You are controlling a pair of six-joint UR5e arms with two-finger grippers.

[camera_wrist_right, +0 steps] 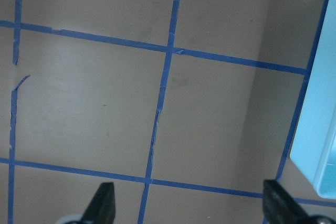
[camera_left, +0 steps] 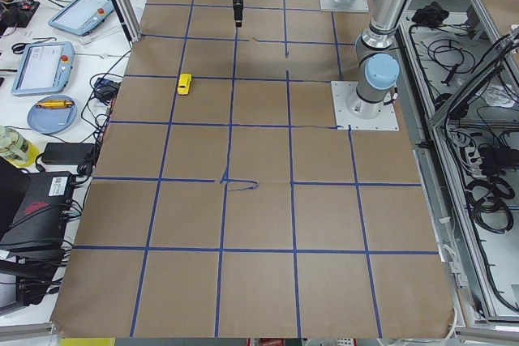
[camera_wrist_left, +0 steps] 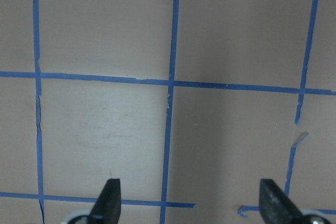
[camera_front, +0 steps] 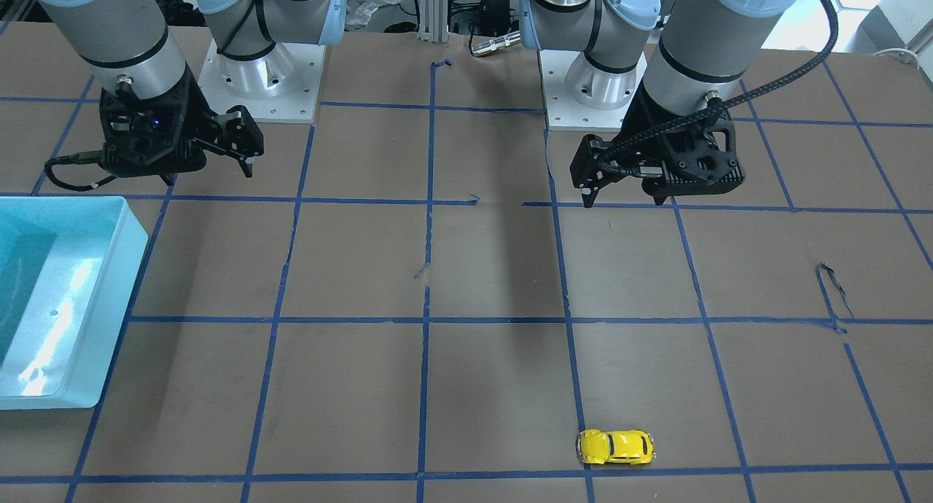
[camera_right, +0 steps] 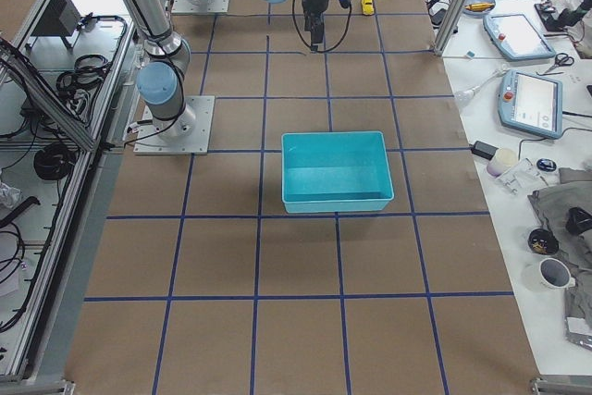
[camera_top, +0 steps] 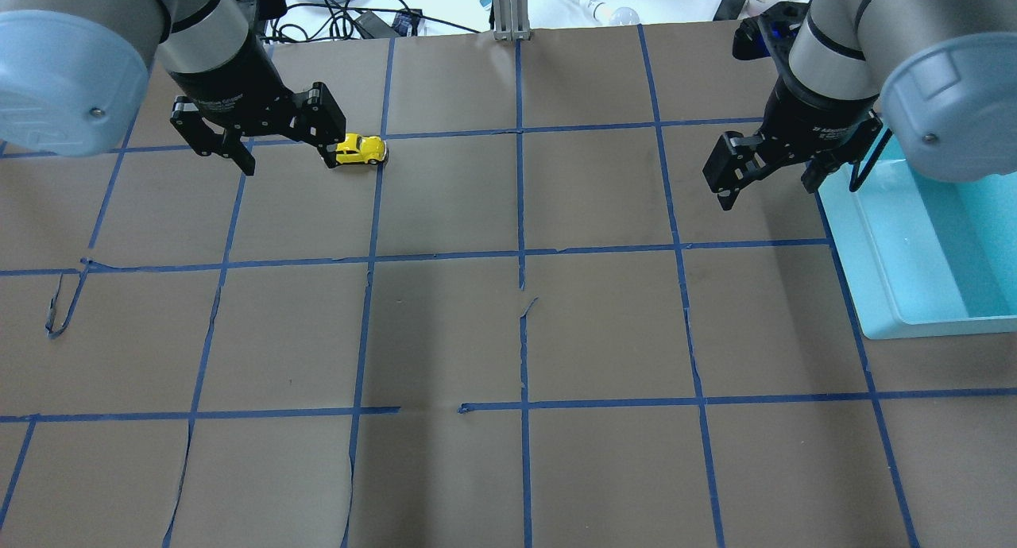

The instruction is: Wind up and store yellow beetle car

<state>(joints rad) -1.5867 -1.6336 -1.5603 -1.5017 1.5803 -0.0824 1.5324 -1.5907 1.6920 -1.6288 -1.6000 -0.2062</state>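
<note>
The yellow beetle car [camera_front: 616, 447] sits on its wheels on the taped table [camera_front: 496, 270], toward the operators' edge on the left arm's side, well apart from the teal bin [camera_top: 874, 278]. Small, rigid and glossy, it will likely slip, so pinching across its sides looks safest. The left gripper [camera_top: 286, 157] and right gripper [camera_top: 767, 192] hang spread wide, empty.

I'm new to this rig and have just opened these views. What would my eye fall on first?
The yellow beetle car stands out most: small and bright, alone on the brown table toward the operators' side, in the left arm's half. Next comes the light blue bin on the right arm's side, with nothing showing inside it. The left gripper and right gripper both hang open above the table, holding nothing.
</note>
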